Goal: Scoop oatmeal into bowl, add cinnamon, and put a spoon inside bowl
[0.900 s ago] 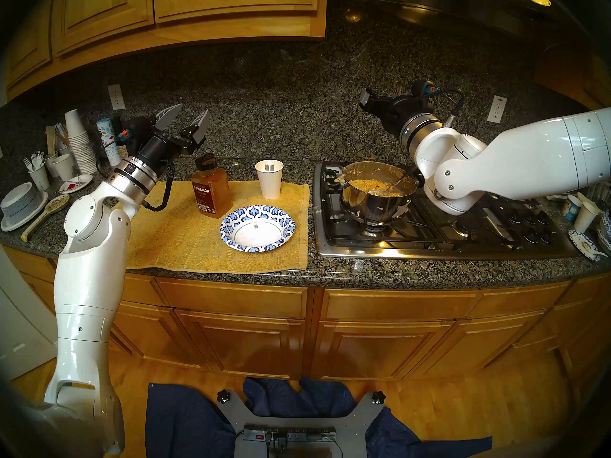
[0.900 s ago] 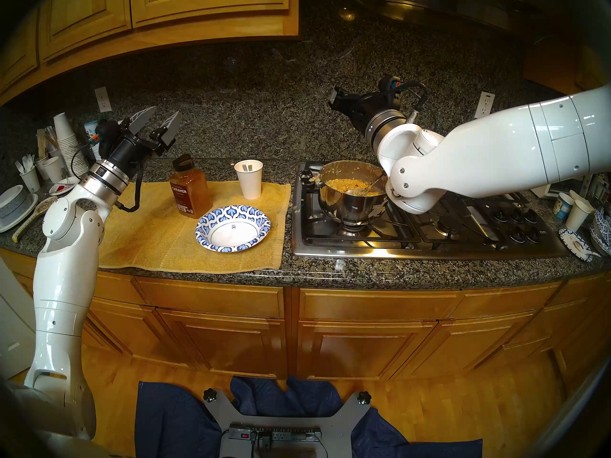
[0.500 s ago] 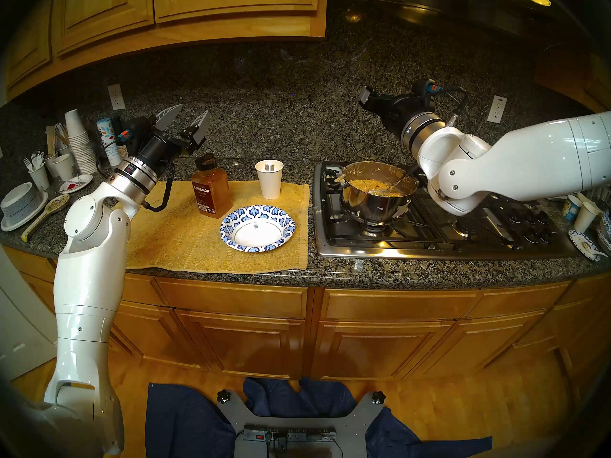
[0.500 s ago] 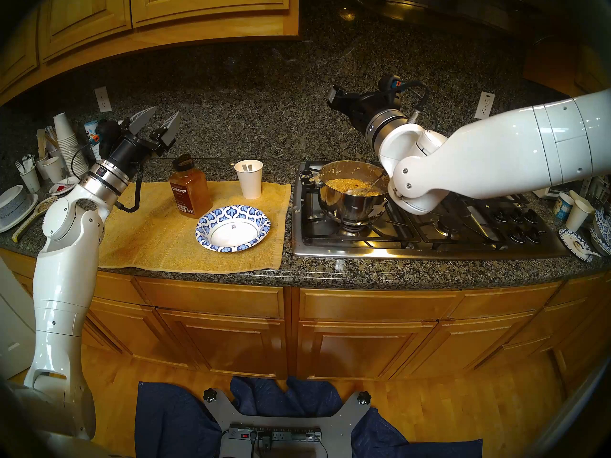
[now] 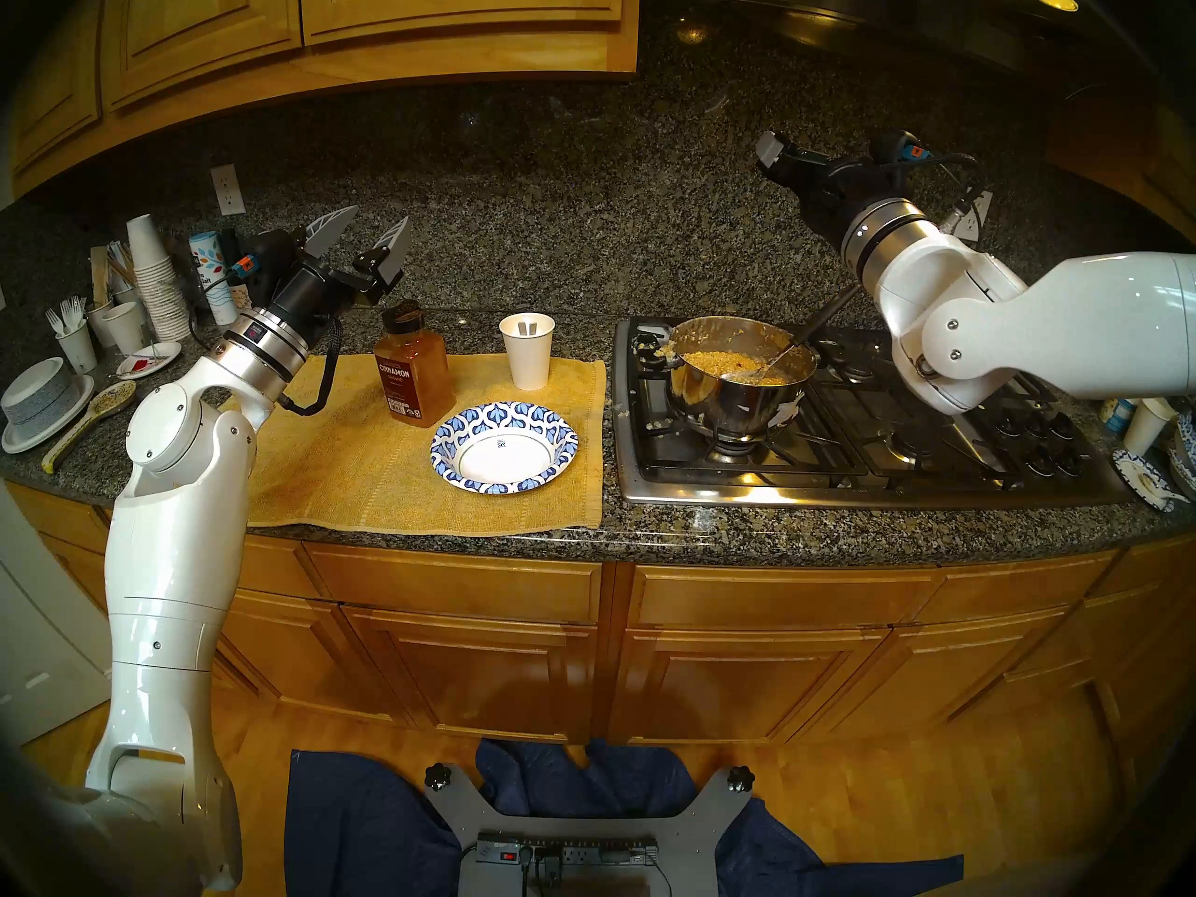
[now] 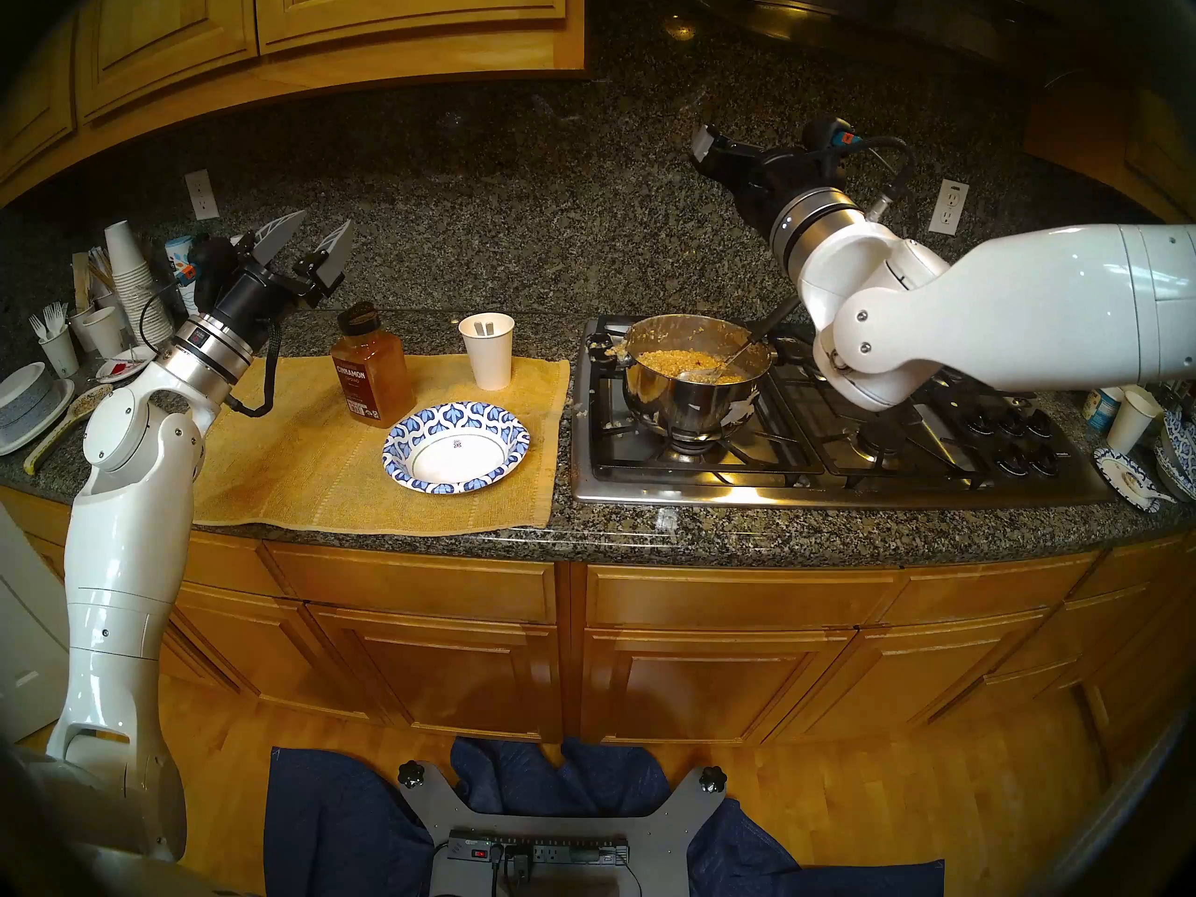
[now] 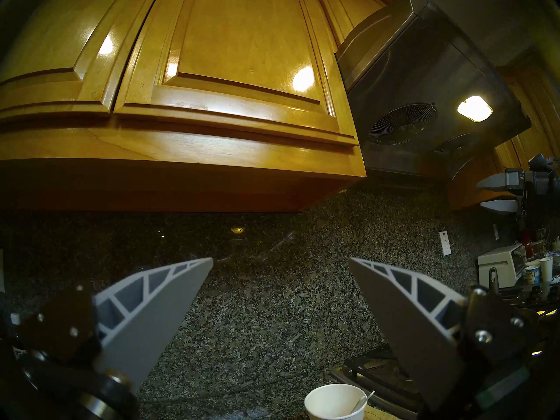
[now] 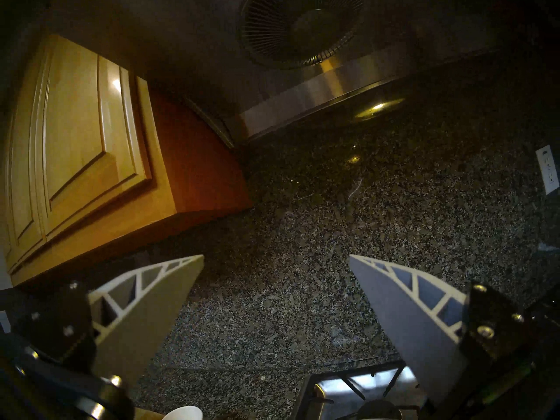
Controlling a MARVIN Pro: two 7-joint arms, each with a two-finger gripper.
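- Head left view: the empty bowl (image 5: 504, 448) is seen on a yellow cloth (image 5: 336, 462) near the worktop (image 5: 712, 540) front edge, beside the cinnamon (image 5: 413, 371); the oatmeal (image 5: 731, 362) is kept in a pot (image 5: 738, 397) on the stove (image 5: 861, 449), a ladle (image 5: 796, 345) propped inside for scooping.
- Head right view: open room is left between bowl (image 6: 457, 449) and pot (image 6: 692, 391).
- Left wrist view: the left end effector (image 7: 280, 261) is held apart and empty, raised toward the backsplash; the spoon (image 7: 362, 401) is stood in a paper cup (image 7: 333, 404).
- Right wrist view: the right end effector (image 8: 275, 258) is likewise spread, gripping nothing, above the stove's back edge.
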